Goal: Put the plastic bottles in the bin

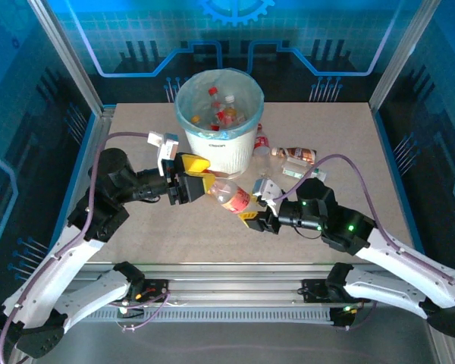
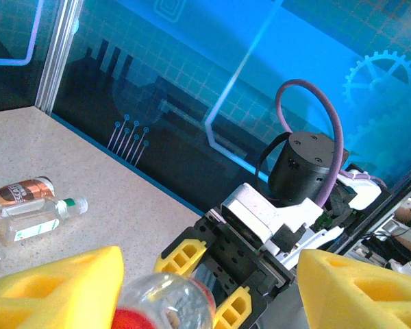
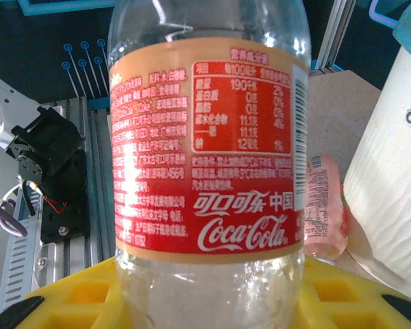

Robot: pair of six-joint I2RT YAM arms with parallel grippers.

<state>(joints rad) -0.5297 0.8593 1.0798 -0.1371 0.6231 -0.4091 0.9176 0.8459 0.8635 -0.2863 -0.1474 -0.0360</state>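
A clear, red-labelled bottle (image 1: 229, 196) is held off the tabletop (image 1: 159, 235) between the two arms, just in front of the bin (image 1: 220, 148). The right gripper (image 1: 252, 206) is closed on one end of it. In the right wrist view the bottle is seen rising from between the yellow pads (image 3: 75, 301), its label turned to the camera. The left gripper (image 1: 207, 173) is spread wide around the other end. In the left wrist view its fingers (image 2: 55, 288) stand well apart, and a clear gap is seen between the bottle and the finger on the right of that view. Whether the other finger touches the bottle cannot be told. Several bottles (image 1: 220, 114) lie inside the bin. On the tabletop to the right of the bin, a pink bottle (image 1: 262, 142), a brown bottle (image 1: 297, 154) and a clear bottle (image 1: 303, 171) are seen lying on their sides.
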